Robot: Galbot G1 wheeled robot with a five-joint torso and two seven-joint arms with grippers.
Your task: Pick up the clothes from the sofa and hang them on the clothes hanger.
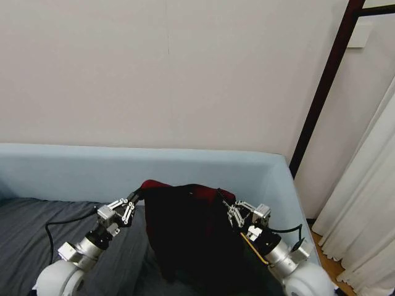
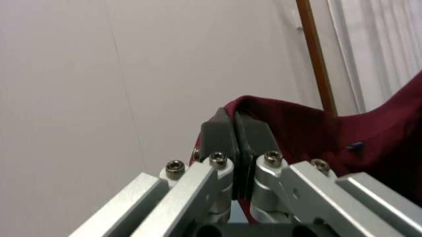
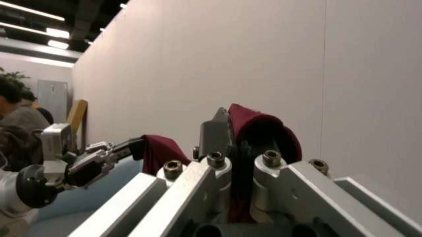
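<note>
Left tool [image 1: 138,195], garment [image 1: 185,237], sofa [image 1: 68,168], white wall [image 1: 154,74]

Pale blue sofa [image 1: 185,169] against a plain wall [image 1: 123,74], a dark grey cover [image 1: 37,225], perhaps bedding, over its seat.

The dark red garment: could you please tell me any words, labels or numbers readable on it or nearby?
No readable text anywhere.
The garment, pinched by the left tool and right tool above the sofa, bears one small blue mark, too small to read.
</note>
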